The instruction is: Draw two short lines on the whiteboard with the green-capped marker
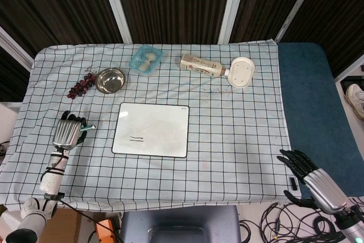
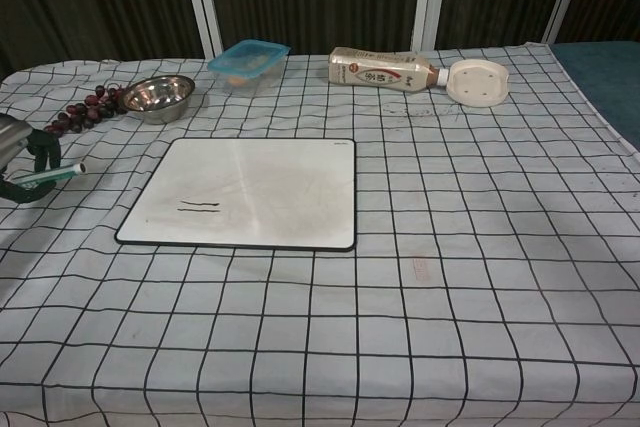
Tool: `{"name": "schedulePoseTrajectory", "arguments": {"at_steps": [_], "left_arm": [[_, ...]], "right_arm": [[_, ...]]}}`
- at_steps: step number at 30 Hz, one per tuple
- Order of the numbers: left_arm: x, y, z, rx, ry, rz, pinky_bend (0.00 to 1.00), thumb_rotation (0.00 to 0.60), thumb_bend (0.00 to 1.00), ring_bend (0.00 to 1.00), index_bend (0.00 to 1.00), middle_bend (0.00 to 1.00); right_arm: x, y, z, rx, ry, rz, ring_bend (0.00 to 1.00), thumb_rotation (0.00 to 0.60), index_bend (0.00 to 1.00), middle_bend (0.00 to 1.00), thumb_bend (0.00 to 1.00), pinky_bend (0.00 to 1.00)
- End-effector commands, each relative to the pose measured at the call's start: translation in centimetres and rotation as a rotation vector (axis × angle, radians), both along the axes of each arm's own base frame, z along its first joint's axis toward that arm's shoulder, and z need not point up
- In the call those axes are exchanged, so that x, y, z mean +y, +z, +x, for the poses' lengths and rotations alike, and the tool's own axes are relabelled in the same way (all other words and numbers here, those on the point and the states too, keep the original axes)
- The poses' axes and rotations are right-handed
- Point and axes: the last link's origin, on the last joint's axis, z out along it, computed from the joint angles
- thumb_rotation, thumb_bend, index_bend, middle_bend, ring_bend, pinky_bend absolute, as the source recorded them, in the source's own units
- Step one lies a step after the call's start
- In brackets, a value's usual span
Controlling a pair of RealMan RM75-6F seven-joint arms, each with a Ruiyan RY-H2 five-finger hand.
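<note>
Whiteboard [image 1: 152,130] at the middle of the counter [image 1: 239,123] already carries two short dark lines near its lower left, so the drawing looks done. Left hand [image 1: 67,131] grips the marker [image 2: 48,176] well off the board's left side (setting it down may be all that remains). Right hand [image 1: 311,177] hangs beyond the counter's near right corner, fingers spread, empty.

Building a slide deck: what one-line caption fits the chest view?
Two short lines on the whiteboard; left robot hand holds the marker beside it.
</note>
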Motion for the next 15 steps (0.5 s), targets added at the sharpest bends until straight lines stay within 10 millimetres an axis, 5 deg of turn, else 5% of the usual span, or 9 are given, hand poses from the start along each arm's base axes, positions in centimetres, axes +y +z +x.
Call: {"name": "schedulePoseTrajectory", "arguments": {"at_steps": [1,10,15], "left_arm": [[-0.2,0.0,-0.2,-0.019,0.005,-0.007,0.17,0.600,0.41,0.29,0.42,0.49],[-1.8,0.5,-0.6,-0.094,-0.028,-0.040,0.11,0.600,0.34,0.15,0.29,0.33],[-4.6,3.2,-0.3,-0.162,-0.148,0.018,0.11,0.600,0.34,0.12,0.28,0.29]], "right_arm": [[0.0,0.0,0.0,0.002,-0.001,0.001,0.00,0.600,0.00,0.00,0.28,0.01],[0.0,0.0,0.0,0.001,-0.003,-0.004,0.00,0.600,0.00,0.00,0.28,0.01],[0.0,0.0,-0.1,0.008,-0.007,-0.009,0.00,0.600,0.00,0.00,0.28,0.01]]}}
